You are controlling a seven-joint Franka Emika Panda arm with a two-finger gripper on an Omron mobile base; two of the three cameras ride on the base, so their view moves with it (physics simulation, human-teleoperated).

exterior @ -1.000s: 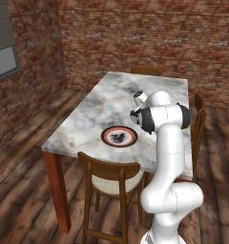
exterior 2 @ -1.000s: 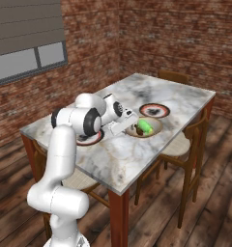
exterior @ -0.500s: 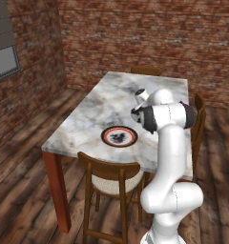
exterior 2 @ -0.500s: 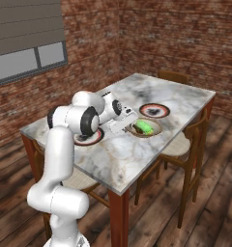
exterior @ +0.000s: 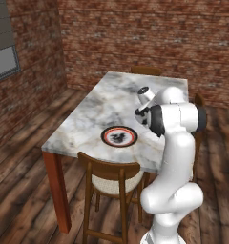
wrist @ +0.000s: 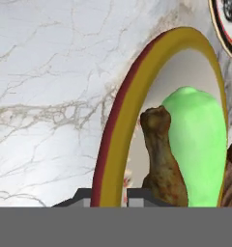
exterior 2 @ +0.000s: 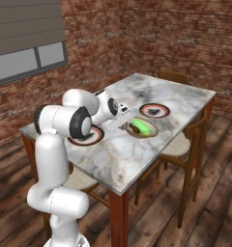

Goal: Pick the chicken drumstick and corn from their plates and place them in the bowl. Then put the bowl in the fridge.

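The gripper (wrist: 109,195) pinches the rim of the bowl (wrist: 119,120) — inside lie the corn (wrist: 197,144) and the chicken drumstick (wrist: 161,159), side by side, touching

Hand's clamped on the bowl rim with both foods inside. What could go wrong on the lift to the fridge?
1. The hand pinches only the bowl's thin rim at one edge, so the bowl may tilt or slip.
2. The drumstick and corn lie loose inside and could roll out.
3. The nearby plate could get bumped.
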